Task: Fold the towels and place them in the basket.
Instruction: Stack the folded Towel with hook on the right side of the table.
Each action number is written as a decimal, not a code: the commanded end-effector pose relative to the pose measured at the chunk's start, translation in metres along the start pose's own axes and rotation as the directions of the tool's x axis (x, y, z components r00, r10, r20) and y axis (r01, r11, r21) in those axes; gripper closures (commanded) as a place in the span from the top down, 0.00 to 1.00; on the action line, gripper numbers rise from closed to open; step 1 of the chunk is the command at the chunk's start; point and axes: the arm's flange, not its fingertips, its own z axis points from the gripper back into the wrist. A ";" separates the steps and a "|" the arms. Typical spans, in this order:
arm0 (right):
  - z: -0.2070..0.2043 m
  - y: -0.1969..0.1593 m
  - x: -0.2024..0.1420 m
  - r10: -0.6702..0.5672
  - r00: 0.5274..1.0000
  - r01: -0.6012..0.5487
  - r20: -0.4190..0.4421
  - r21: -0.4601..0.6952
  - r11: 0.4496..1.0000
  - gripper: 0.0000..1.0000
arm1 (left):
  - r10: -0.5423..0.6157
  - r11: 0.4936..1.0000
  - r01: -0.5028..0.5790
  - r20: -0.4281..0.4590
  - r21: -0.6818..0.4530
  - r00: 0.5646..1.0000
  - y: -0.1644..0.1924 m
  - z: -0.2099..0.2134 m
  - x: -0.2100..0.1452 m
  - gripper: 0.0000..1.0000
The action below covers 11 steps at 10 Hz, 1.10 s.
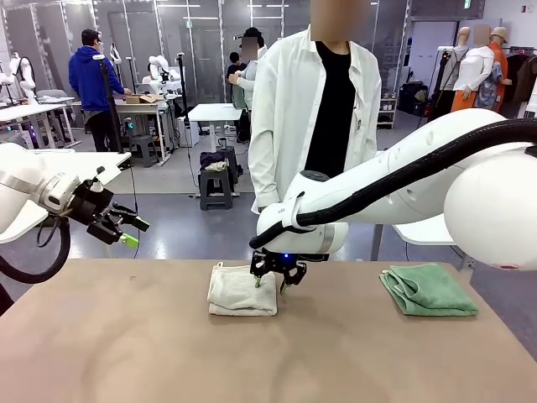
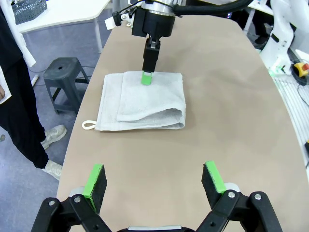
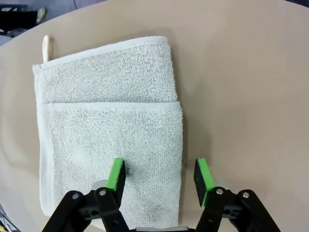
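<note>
A folded cream towel (image 1: 239, 292) lies mid-table, its hanging loop (image 2: 88, 124) at one corner. My right gripper (image 1: 270, 281) is down at this towel's right edge, open. In the right wrist view the right gripper (image 3: 157, 176) has one green pad (image 3: 116, 173) on the terry of the cream towel (image 3: 106, 121) and the other beyond the hem, over the table. A folded sea-green towel (image 1: 426, 290) rests at the table's right. My left gripper (image 1: 130, 233) hovers open and empty above the left edge. A dark grey mesh basket (image 2: 29, 9) sits on a white side table.
A person in a white coat (image 1: 285, 101) stands at the far side of the brown table (image 1: 252, 361). A grey stool (image 2: 65, 72) stands on the floor beside the table. Bare tabletop stretches between my left gripper (image 2: 154, 181) and the cream towel (image 2: 145, 104).
</note>
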 end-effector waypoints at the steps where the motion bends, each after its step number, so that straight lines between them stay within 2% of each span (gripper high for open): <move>1: -0.004 0.002 0.003 -0.018 1.000 0.018 -0.005 0.033 0.999 0.66 | -0.002 1.000 0.002 -0.004 0.007 1.000 -0.002 0.000 0.002 1.00; 2: -0.006 0.006 0.004 -0.012 1.000 0.013 -0.010 0.036 0.999 0.32 | -0.002 1.000 0.002 -0.004 0.007 1.000 -0.002 0.000 0.002 1.00; 3: -0.008 0.008 0.004 -0.010 1.000 0.011 -0.019 0.036 0.999 0.46 | -0.002 1.000 0.002 -0.004 0.007 1.000 -0.002 0.000 0.002 1.00; 4: -0.008 0.009 0.004 -0.011 1.000 0.011 -0.022 0.030 0.999 0.12 | -0.002 1.000 0.002 -0.004 0.007 1.000 -0.002 0.000 0.002 1.00; 5: -0.007 0.010 0.004 -0.013 1.000 0.013 -0.025 0.028 1.000 0.26 | -0.002 1.000 0.002 -0.004 0.007 1.000 -0.002 0.000 0.002 1.00; 6: -0.006 0.010 0.004 -0.016 0.999 0.017 -0.028 0.020 1.000 0.00 | -0.002 1.000 0.002 -0.004 0.007 1.000 -0.002 0.000 0.002 1.00; 7: -0.006 0.010 0.003 -0.016 0.999 0.017 -0.033 0.015 1.000 0.06 | -0.002 1.000 0.002 -0.004 0.007 1.000 -0.002 0.000 0.002 1.00; 8: -0.005 0.009 0.002 -0.017 0.999 0.017 -0.036 0.009 1.000 0.00 | -0.002 1.000 0.002 -0.004 0.007 1.000 -0.002 0.000 0.002 1.00; 11: 0.000 0.008 0.004 -0.025 1.000 0.025 -0.005 -0.017 1.000 0.00 | -0.002 1.000 0.002 -0.004 0.007 1.000 -0.002 0.000 0.002 1.00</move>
